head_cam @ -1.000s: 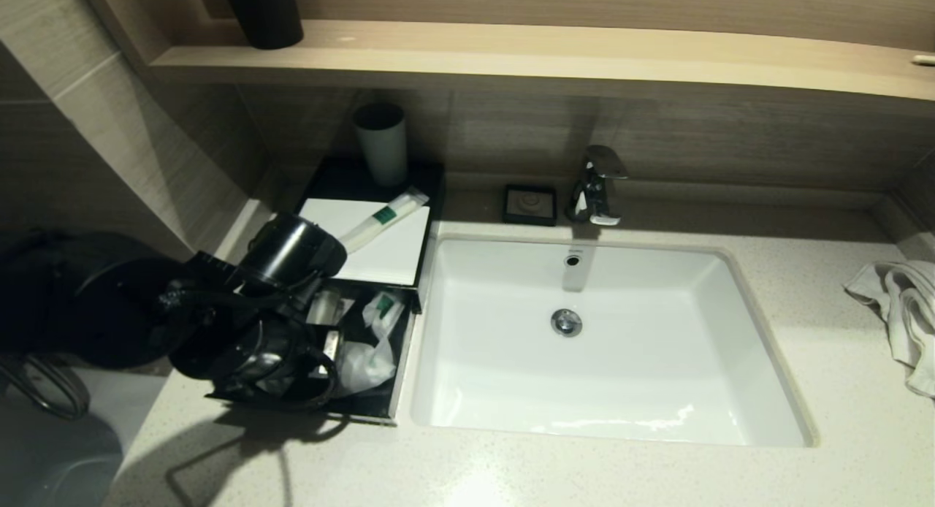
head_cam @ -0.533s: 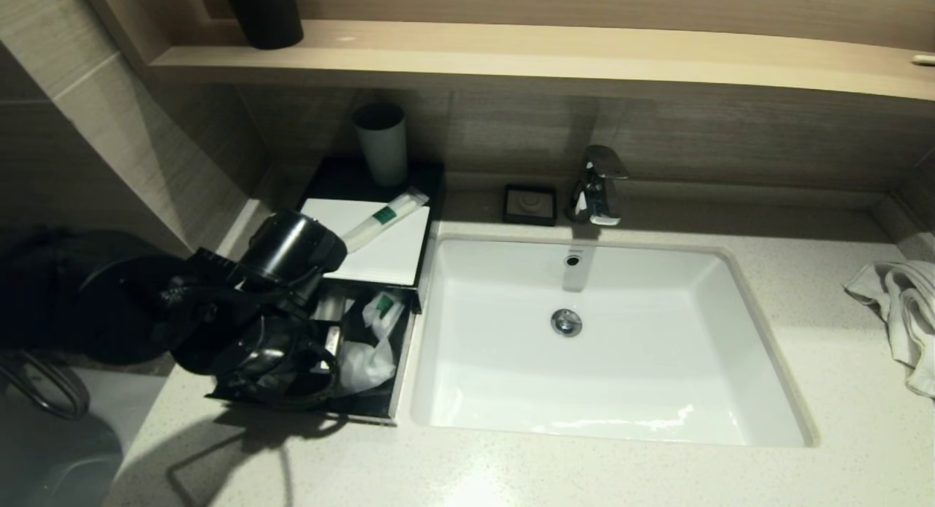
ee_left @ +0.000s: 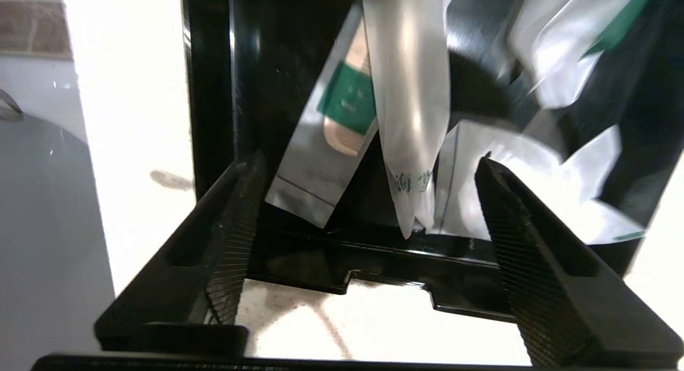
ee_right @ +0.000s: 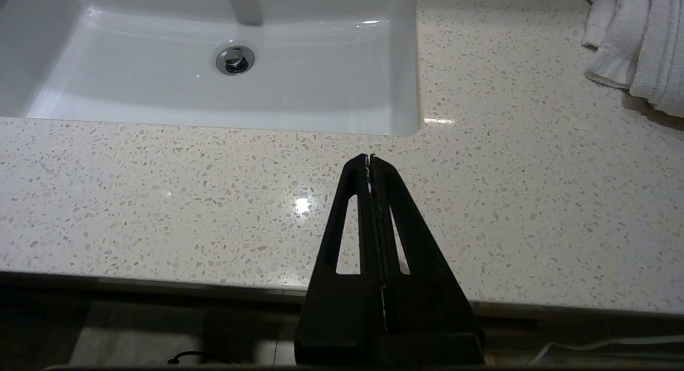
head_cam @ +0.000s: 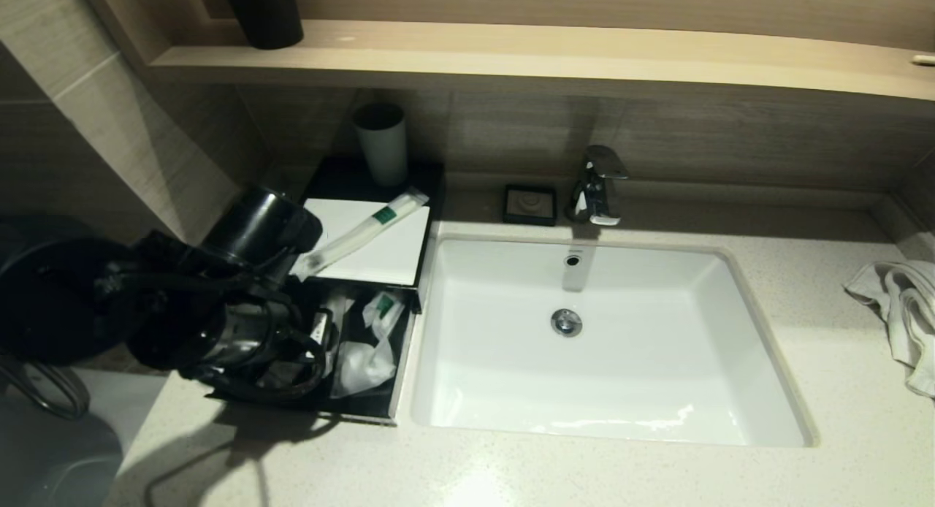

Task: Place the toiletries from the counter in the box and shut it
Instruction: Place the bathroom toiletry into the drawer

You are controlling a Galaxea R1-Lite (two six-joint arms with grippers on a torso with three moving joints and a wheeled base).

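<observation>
1. At the far left we saw the left pincer [ee_left: 368, 210] poised over the pulled-out drawer [head_cam: 394, 390] of the box [head_cam: 365, 251], its fingers [ee_left: 235, 237] spread wide and grasping nothing.
2. In the left wrist view the released fingers framed the drawer's near edge, with the packets lying loose between them and touching neither.
3. Inside the drawer we counted a flat clear packet [ee_left: 336, 146] with a green label, a slim translucent tube [ee_left: 409, 120] lying partly across it, and a crumpled soft packet [ee_left: 539, 173] beside them.
4. From the head view the crumpled soft packet [head_cam: 365, 361] lay toward the sink side of the drawer, with another green-labelled packet [head_cam: 383, 306] just behind it.
5. One long tube [head_cam: 365, 228] lay diagonally on the white top panel of the box, outside the drawer.
6. A grey cup [head_cam: 381, 143] stood on the back of the box.
7. Further right, a small black soap dish [head_cam: 529, 204] sat near the tap [head_cam: 597, 185], behind the white sink [head_cam: 606, 346] set in the speckled surface [head_cam: 511, 470].
8. The right pincer [ee_right: 370, 158] hung clenched and empty above the front edge of the surface.
9. At the far right a white towel [head_cam: 902, 310] lay crumpled on the surface.
</observation>
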